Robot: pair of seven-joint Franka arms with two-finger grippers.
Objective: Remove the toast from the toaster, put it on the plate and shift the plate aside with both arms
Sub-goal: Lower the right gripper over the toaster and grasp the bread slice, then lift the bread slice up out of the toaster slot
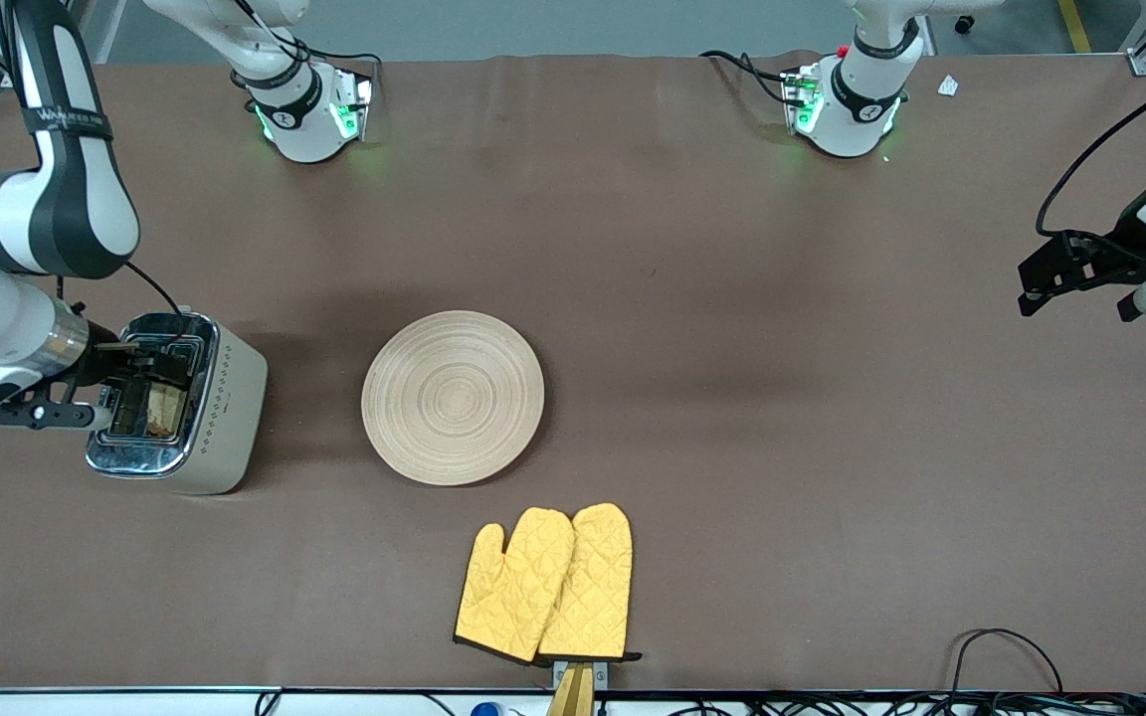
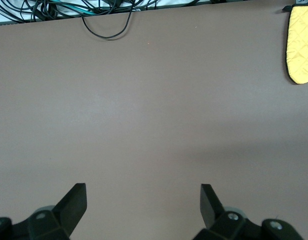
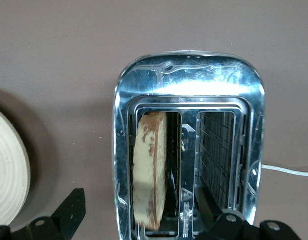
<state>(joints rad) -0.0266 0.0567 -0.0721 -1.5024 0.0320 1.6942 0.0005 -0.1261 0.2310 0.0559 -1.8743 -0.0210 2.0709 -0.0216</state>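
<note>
A: What do we find partly hidden?

B: The toast [image 3: 151,170] stands on edge in one of the toaster's [image 1: 225,398] two slots, lower half sunk from sight, its long axis along the slot.

A: And the count?

B: One plate [image 1: 453,397], bare, at the toaster's three o'clock; two oven mitts [image 1: 545,585] at the plate's five o'clock. The right gripper [image 3: 144,220] hangs over the toaster, jaws apart. The left gripper [image 2: 143,202] waits over bare table, jaws apart.

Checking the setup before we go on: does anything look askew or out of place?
Nothing stands out. The toast stands in one toaster slot, the plate lies flat and bare, and the oven mitts lie together.
</note>
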